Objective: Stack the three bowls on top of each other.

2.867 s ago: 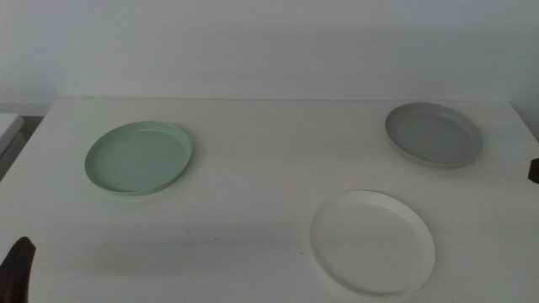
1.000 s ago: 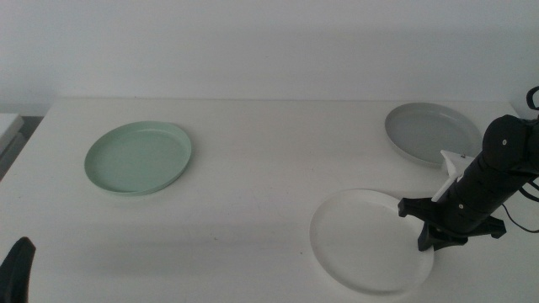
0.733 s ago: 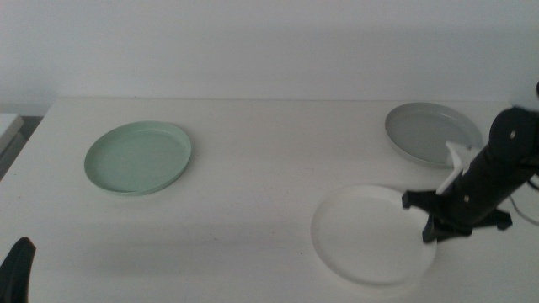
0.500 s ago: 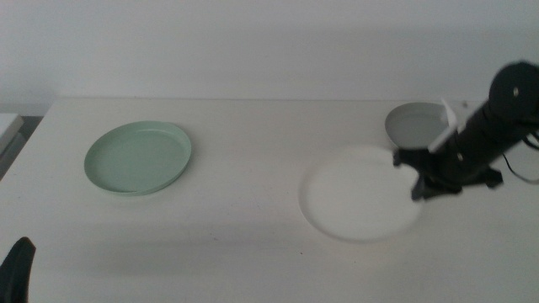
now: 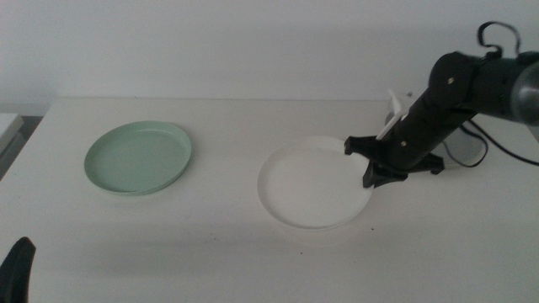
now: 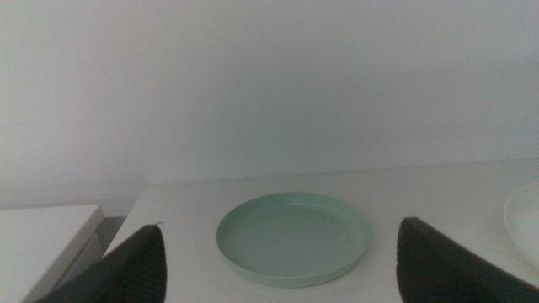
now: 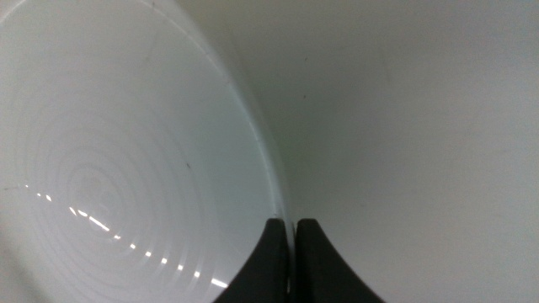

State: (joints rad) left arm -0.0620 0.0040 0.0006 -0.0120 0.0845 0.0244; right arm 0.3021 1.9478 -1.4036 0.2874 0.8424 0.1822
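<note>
My right gripper [image 5: 371, 171] is shut on the right rim of the white bowl [image 5: 313, 183] and holds it low over the table's middle. In the right wrist view the jaws [image 7: 291, 225] pinch the rim of the white bowl [image 7: 126, 151]. The mint green bowl [image 5: 139, 157] lies at the left; it also shows in the left wrist view [image 6: 293, 240]. The grey bowl [image 5: 461, 152] is mostly hidden behind my right arm at the far right. My left gripper [image 5: 17, 269] waits at the bottom left corner, open and empty [image 6: 280, 225].
The white table [image 5: 219, 236] ends at a pale wall at the back. A lower white surface [image 6: 42, 231] stands beside the table's left edge. The edge of the white bowl [image 6: 526, 220] shows in the left wrist view.
My right arm came in from the right, shut on the white bowl's right rim, lifted it and carried it back and to the left, in front of the grey bowl.
</note>
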